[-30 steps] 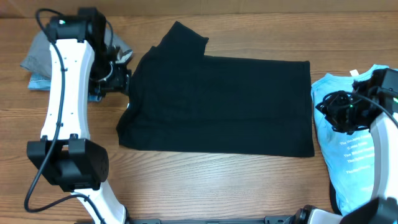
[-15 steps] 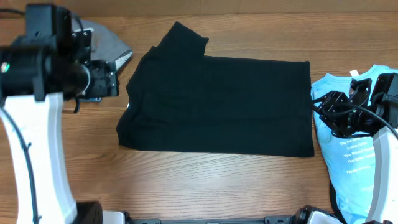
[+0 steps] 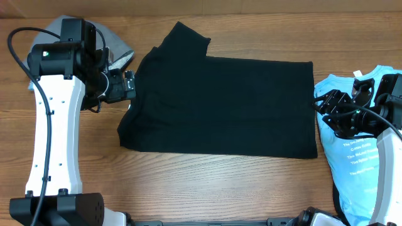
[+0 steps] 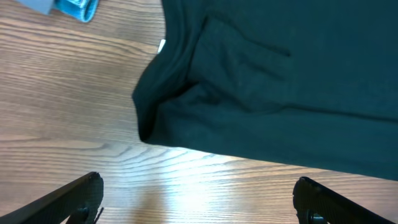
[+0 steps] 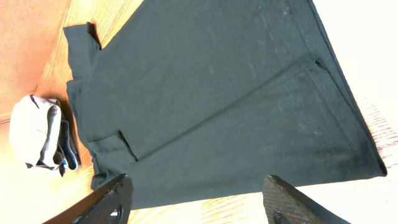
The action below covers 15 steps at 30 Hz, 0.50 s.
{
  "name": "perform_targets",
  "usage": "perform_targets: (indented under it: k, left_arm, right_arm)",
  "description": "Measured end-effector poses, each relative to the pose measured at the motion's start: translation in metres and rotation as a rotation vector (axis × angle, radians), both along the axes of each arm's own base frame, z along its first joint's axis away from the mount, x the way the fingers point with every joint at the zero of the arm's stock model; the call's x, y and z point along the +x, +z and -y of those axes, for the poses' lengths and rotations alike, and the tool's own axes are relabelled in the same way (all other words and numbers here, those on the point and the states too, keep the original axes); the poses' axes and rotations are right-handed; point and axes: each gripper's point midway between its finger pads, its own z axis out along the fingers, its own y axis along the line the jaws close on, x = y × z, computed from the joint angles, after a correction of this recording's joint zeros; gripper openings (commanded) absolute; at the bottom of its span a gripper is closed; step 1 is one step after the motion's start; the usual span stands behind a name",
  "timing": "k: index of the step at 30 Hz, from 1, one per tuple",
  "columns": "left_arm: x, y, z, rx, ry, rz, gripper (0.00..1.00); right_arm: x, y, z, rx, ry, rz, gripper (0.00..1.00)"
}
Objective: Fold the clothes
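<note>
A black T-shirt [image 3: 220,103] lies flat in the middle of the table, a sleeve sticking out at the top left. In the left wrist view the black T-shirt [image 4: 280,81] fills the upper part, with a white label [image 4: 161,45] at its collar edge. My left gripper [image 3: 130,83] hangs at the shirt's left edge; the left gripper [image 4: 199,196] is open over bare wood and holds nothing. My right gripper [image 3: 321,105] sits at the shirt's right edge. The right gripper [image 5: 199,199] is open and empty above the black T-shirt [image 5: 217,93]. A light blue T-shirt [image 3: 352,150] with white print lies at the far right.
A bundle of grey cloth [image 3: 116,53] with a bit of blue lies at the back left behind my left arm, and the same grey bundle [image 5: 37,134] shows in the right wrist view. The wooden table [image 3: 207,182] runs along the front.
Both grippers have opened wider. The left arm rose slightly beside the shirt's left edge. The right gripper shifted slightly toward the shirt's right edge.
</note>
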Motion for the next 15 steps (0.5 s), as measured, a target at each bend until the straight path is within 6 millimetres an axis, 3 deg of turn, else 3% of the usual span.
perform_targets:
  k: [15]
  left_arm:
    - [0.004, -0.011, 0.006, -0.036, -0.005, -0.038, 1.0]
  right_arm:
    - [0.0, -0.001, 0.002, -0.011, -0.004, -0.004, 0.79]
